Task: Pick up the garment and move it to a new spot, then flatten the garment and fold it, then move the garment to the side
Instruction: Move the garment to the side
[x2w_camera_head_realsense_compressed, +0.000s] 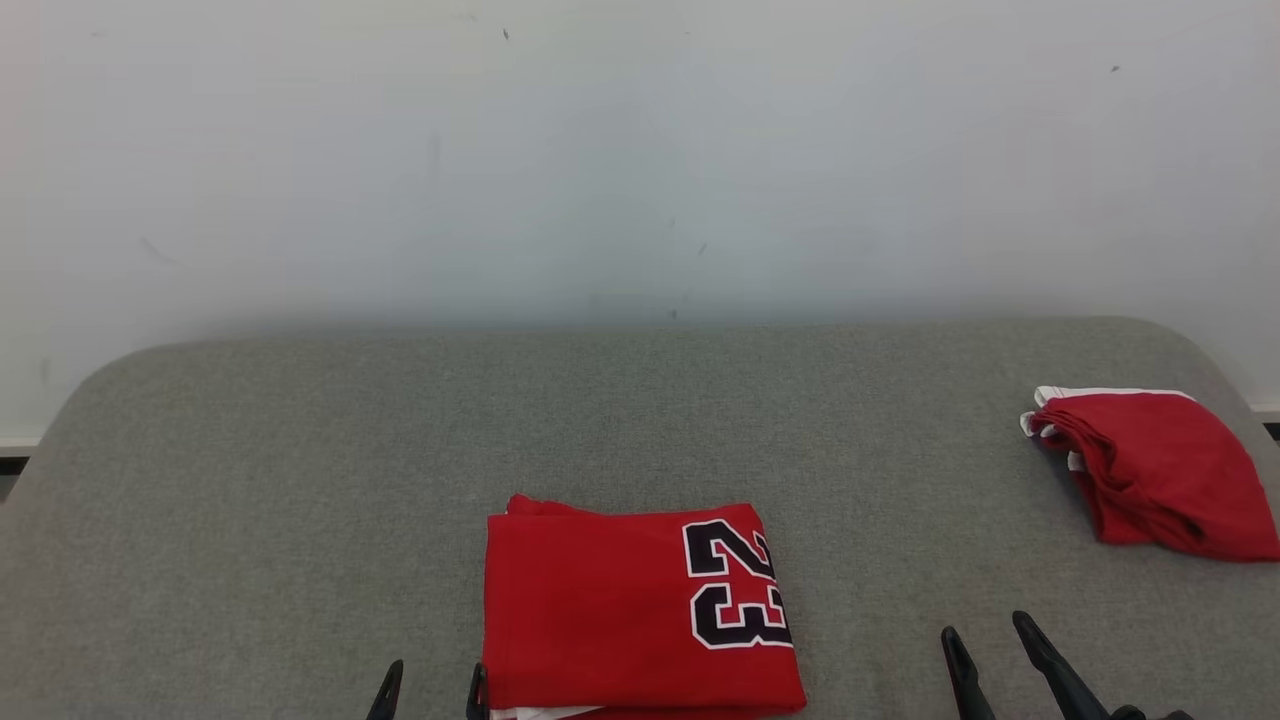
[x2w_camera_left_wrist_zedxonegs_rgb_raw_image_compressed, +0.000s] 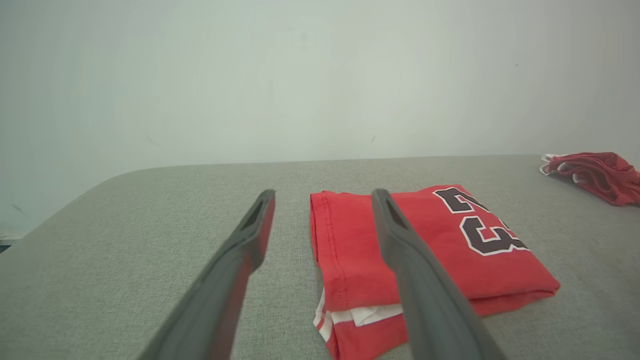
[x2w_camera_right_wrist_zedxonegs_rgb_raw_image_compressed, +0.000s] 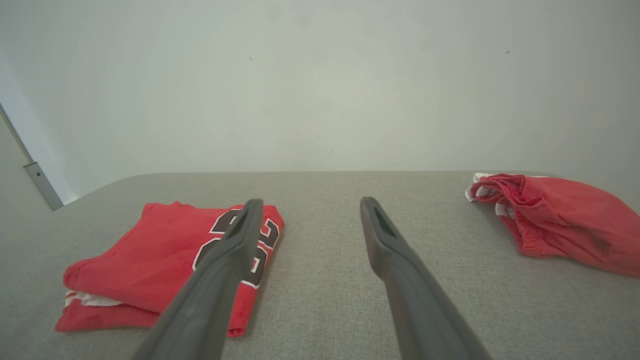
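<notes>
The left hand (x2w_camera_head_realsense_compressed: 437, 668) and right hand (x2w_camera_head_realsense_compressed: 984, 625) hover fully spread, empty, at the near table (x2w_camera_head_realsense_compressed: 300, 480) edge. The folded garment (x2w_camera_head_realsense_compressed: 620, 600) lies between them, beside the left; only the sideways move seems left. Bare room lies leftward and beyond; a red bundle (x2w_camera_head_realsense_compressed: 1160, 470) sits near the far right edge.

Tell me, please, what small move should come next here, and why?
Probably lower the left gripper so its open fingers close on the near left edge of the folded jersey. The jersey lies neatly folded, the left gripper is right at that edge, and both it and the right gripper hold nothing. Only the move to the side seems left.
</notes>
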